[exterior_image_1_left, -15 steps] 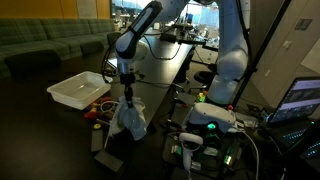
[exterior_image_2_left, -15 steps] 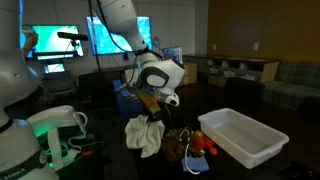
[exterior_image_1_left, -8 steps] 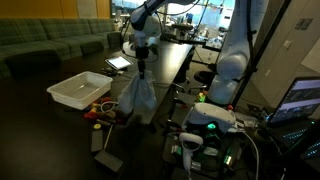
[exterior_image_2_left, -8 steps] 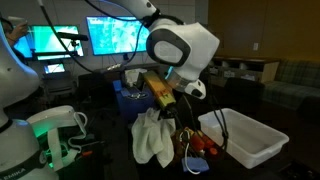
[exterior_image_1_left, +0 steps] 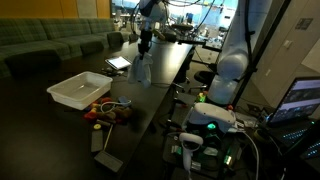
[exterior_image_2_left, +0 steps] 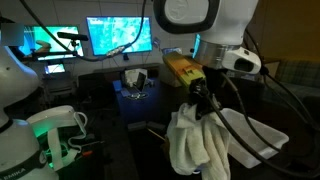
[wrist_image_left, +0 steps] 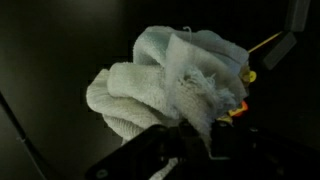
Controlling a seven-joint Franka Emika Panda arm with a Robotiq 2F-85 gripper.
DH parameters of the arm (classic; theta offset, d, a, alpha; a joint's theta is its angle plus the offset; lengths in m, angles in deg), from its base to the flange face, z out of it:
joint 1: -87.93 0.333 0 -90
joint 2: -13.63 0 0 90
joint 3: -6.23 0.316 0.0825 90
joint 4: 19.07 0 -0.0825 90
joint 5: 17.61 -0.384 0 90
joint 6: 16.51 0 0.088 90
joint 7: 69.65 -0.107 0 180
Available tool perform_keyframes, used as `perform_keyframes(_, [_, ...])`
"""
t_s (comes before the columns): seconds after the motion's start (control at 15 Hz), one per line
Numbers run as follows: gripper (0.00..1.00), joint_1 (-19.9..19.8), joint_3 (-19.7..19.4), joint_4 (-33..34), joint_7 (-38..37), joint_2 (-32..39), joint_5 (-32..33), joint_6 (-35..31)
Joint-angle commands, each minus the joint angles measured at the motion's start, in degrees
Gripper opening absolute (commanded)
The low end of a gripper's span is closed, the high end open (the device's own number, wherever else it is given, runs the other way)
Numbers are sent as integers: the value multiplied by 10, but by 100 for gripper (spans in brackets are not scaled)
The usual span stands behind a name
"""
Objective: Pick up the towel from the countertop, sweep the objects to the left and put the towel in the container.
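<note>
My gripper (exterior_image_1_left: 144, 44) is shut on a pale towel (exterior_image_1_left: 140, 70) that hangs from it well above the dark countertop (exterior_image_1_left: 165, 70). In an exterior view the gripper (exterior_image_2_left: 203, 98) and the bunched white towel (exterior_image_2_left: 196, 143) fill the foreground. In the wrist view the towel (wrist_image_left: 165, 80) bulges out from between the jaws (wrist_image_left: 196, 142). Small red and orange objects (exterior_image_1_left: 103, 110) lie on the counter next to the white container (exterior_image_1_left: 79, 89). The container (exterior_image_2_left: 262, 135) is partly hidden behind the towel in an exterior view.
A tablet or laptop (exterior_image_1_left: 119, 63) lies on the counter beyond the container. My own arm's base with green lights (exterior_image_1_left: 212, 115) stands beside the counter. Monitors (exterior_image_2_left: 118, 36) glow at the back. A small grey block (exterior_image_1_left: 108, 160) lies at the counter's near end.
The gripper has lifted the towel off the counter and carried it up and toward the far end of the counter, away from the objects and container.
</note>
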Motion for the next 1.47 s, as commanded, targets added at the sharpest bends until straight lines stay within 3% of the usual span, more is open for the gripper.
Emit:
perform_keyframes(0.0, [6,45,1,32,-75,101,68,-106])
perform_keyframes(0.33, [6,93,2,66,-146,267,184,-209])
perform_keyframes(0.67, [6,120,-5,115,-179,387,256,-231])
perform_keyframes(1.0, [6,131,7,133,-193,444,264,-269])
perform_keyframes(1.4, [6,132,42,147,-219,456,230,-271])
